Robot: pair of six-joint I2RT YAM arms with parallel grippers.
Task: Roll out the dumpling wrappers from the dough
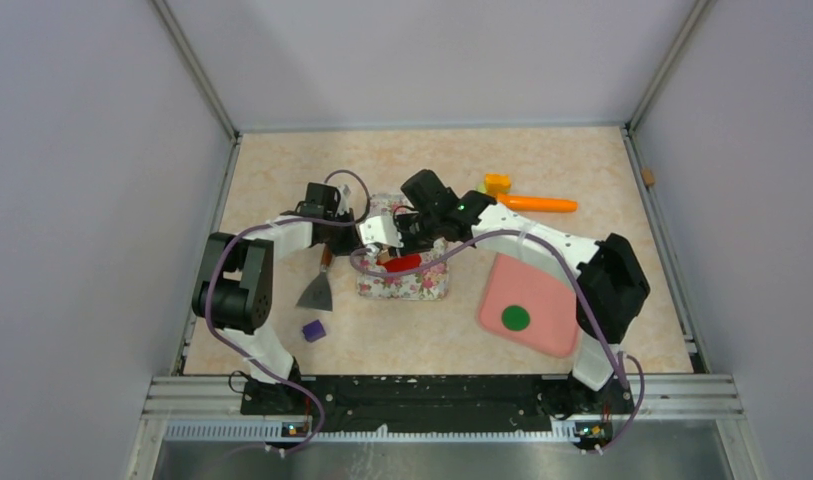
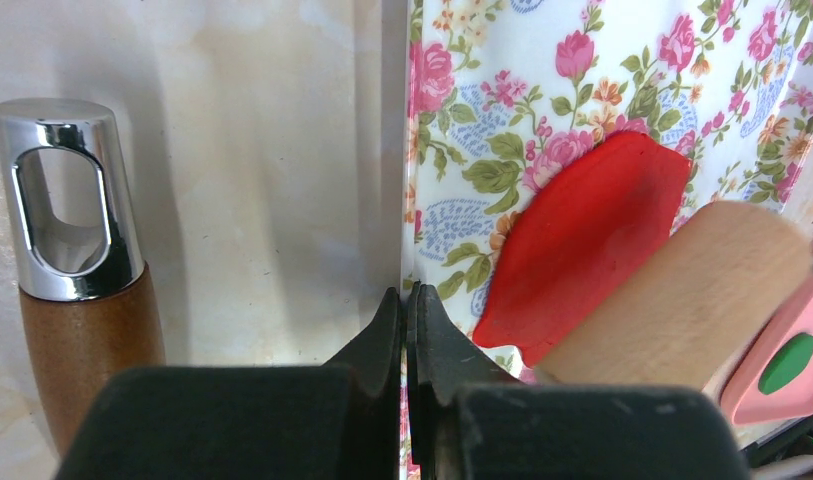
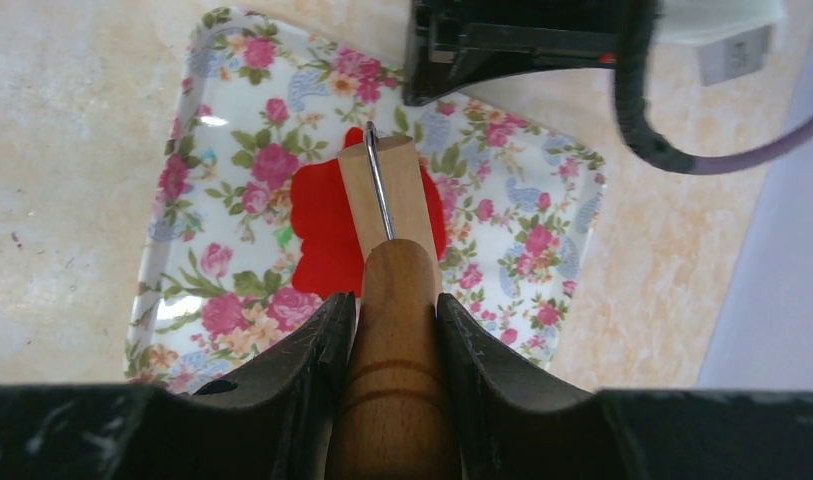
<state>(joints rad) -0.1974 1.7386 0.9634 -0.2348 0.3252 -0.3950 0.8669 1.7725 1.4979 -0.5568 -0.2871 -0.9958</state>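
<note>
A flattened sheet of red dough point(image 3: 317, 230) with uneven edges lies on a floral tray point(image 3: 232, 80). A wooden rolling pin point(image 3: 387, 190) rests on the dough, and my right gripper point(image 3: 394, 305) is shut on its handle. In the left wrist view the dough point(image 2: 582, 230) lies partly under the pin point(image 2: 682, 300). My left gripper point(image 2: 407, 300) is shut, pinching the tray's point(image 2: 502, 80) thin rim. From above, both grippers meet over the tray point(image 1: 422, 290), the left point(image 1: 372, 232) beside the right point(image 1: 422, 225), with the dough point(image 1: 403, 263) below them. No cut dumpling wrappers show on the tray.
A metal scraper point(image 1: 318, 288) with a wooden handle point(image 2: 67, 250) lies left of the tray. A small purple piece point(image 1: 313, 329) sits nearer the front. A pink board point(image 1: 542, 290) with a flat green disc point(image 1: 515, 318) lies to the right. An orange tool point(image 1: 537, 203) lies behind.
</note>
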